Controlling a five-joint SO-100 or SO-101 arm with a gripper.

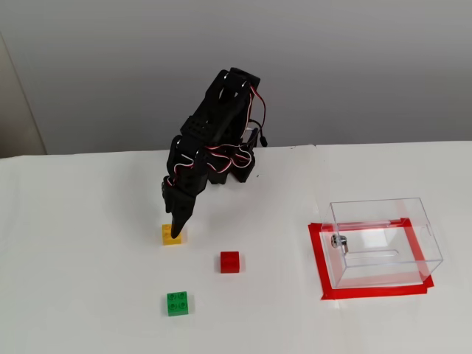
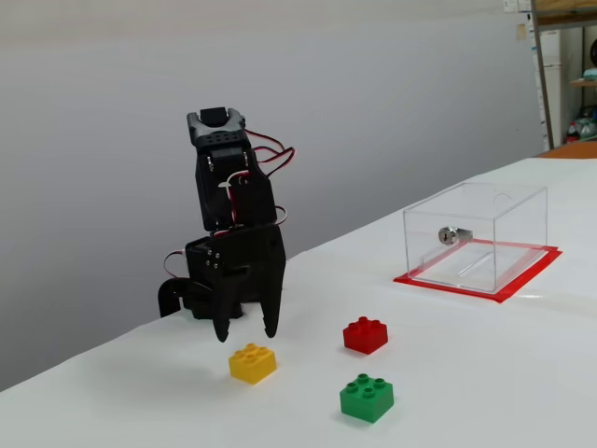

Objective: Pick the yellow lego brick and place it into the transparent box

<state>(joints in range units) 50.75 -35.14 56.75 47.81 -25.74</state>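
The yellow lego brick (image 1: 167,239) lies on the white table; it also shows in the other fixed view (image 2: 253,363). My black gripper (image 2: 246,333) points down, open and empty, its two fingertips just above and slightly behind the brick. In a fixed view the gripper (image 1: 176,233) overlaps the brick's top edge. I cannot tell whether it touches the brick. The transparent box (image 1: 377,208) stands far to the right, empty apart from its small metal fitting; it shows at the right in the other fixed view (image 2: 508,247) as well.
A red brick (image 1: 229,262) (image 2: 365,335) lies to the right of the yellow one. A green brick (image 1: 177,303) (image 2: 366,398) lies nearer the front. Red tape (image 1: 318,258) frames the box's footprint. The arm's base (image 1: 236,166) stands at the back.
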